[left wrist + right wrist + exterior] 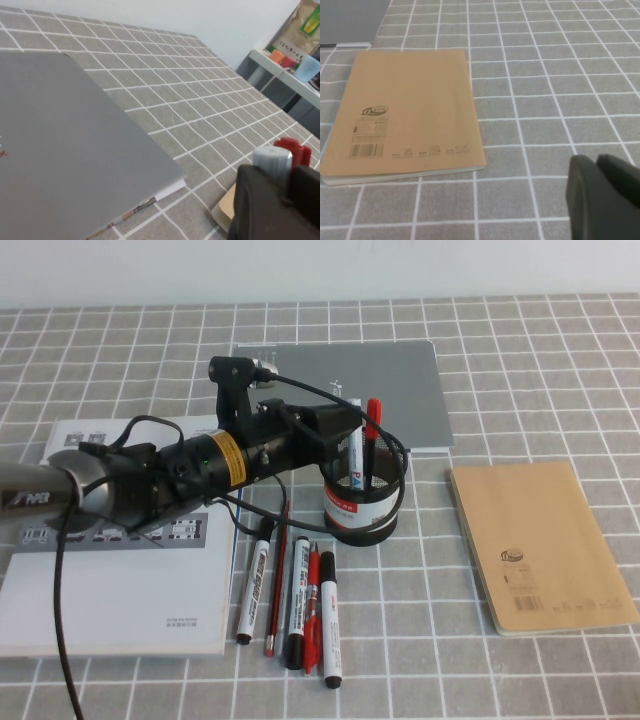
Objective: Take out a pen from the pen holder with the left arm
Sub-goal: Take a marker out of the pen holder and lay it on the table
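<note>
Left gripper (350,432) reaches in from the left over the black mesh pen holder (362,518) at the table's centre. We see its fingers (260,200) drawn in tight on either side of a grey-capped pen (355,455), which stands upright in the holder just beside a red pen (373,430). Five loose pens (295,600) lie in a row on the near side of the holder. Right gripper (605,200) hangs over the checked cloth, near the brown notebook (407,110) on the right.
</note>
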Robot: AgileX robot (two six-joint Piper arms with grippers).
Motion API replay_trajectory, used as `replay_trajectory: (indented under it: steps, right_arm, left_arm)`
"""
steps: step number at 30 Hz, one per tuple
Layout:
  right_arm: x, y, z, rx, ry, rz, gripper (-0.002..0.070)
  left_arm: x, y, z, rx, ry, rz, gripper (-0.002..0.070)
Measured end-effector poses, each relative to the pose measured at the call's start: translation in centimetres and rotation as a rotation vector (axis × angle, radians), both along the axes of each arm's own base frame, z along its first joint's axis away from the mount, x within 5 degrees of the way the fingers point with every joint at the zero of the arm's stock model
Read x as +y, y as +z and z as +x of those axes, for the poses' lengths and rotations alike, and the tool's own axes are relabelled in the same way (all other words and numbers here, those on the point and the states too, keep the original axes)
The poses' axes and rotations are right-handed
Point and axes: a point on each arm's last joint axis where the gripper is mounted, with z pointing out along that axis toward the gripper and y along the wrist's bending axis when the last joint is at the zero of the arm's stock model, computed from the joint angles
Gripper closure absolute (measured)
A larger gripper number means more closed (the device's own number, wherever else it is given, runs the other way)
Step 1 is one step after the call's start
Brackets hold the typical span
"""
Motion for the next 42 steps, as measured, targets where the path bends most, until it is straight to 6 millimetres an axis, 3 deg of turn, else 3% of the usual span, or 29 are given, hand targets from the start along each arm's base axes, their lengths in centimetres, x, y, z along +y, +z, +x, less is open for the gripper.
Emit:
replay_trajectory:
  steps: [8, 17, 23, 26, 35, 39, 42]
  right_arm:
    - [0.0, 0.0, 0.0, 0.0, 0.0, 0.0, 0.0689]
    - [0.0, 0.0, 0.0, 0.0, 0.0, 0.0, 0.0689]
    - [0.0, 0.0, 0.0, 0.0, 0.0, 0.0, 0.0689]
    - [0.0, 0.0, 0.0, 0.0, 0.0, 0.0, 0.0689]
    - [0.0, 0.0, 0.0, 0.0, 0.0, 0.0, 0.0689]
    - [0.0, 0.0, 0.0, 0.0, 0.0, 0.0, 0.0689]
    - [0.0, 0.0, 0.0, 0.0, 0.0, 0.0, 0.0689]
  left_arm:
    - [0.0, 0.6, -0.1, -0.018, -0.001, 0.001, 0.0595]
    - [0.4, 3.5, -0.6, -0.116, 0.003, 0.051, 0.0597]
    - [0.9, 7.2, -1.5, -0.203, 0.013, 0.043, 0.0597]
    - [1.5, 10.1, -2.4, -0.263, 0.041, 0.044, 0.0599]
    - [4.7, 19.5, -7.6, -0.319, 0.262, 0.06, 0.0599]
    - [6.0, 21.1, -9.9, -0.326, 0.405, 0.117, 0.0599]
    - [6.2, 20.3, -10.9, -0.258, 0.455, 0.241, 0.0599]
